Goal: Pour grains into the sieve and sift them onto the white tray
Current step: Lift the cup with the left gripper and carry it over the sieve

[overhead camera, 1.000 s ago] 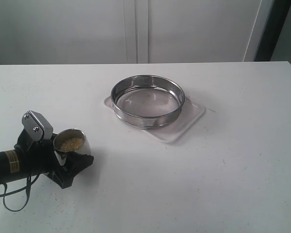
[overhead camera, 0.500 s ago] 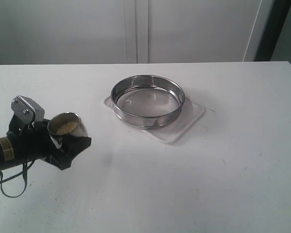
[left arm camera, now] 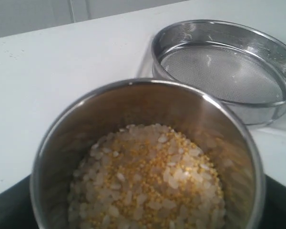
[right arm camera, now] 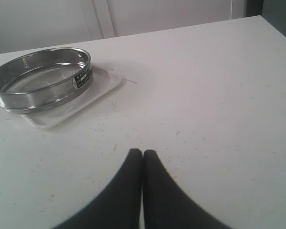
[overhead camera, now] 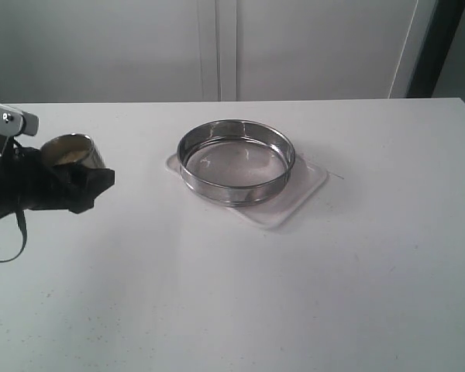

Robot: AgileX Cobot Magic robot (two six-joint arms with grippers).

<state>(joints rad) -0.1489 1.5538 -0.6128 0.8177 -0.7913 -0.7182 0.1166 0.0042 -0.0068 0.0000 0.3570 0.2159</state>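
Note:
My left gripper (overhead camera: pixel 81 177) is shut on a small steel cup (overhead camera: pixel 71 149), held in the air over the table's left side and well left of the sieve. The cup (left arm camera: pixel 148 88) holds the grains (left arm camera: pixel 148 181), a mix of yellow granules and pale rice-like kernels. The sieve (overhead camera: pixel 236 160) is a wide steel ring with a mesh bottom (left arm camera: pixel 219 71), sitting on the white tray (overhead camera: pixel 306 190). My right gripper (right arm camera: pixel 142 153) is shut with nothing in it, low over bare table, with the sieve (right arm camera: pixel 43 76) and tray (right arm camera: pixel 71 107) some way ahead of it.
The white tabletop (overhead camera: pixel 333 294) stretches around the tray, with tiny specks scattered on it (right arm camera: pixel 109 102). A pale wall with cabinet doors (overhead camera: pixel 217 46) runs behind the table's far edge. A dark vertical post (overhead camera: pixel 434 46) stands at the back right.
The left gripper has risen with the cup and drifted left in the exterior view, away from the table surface. Sieve, tray and right gripper are unmoved.

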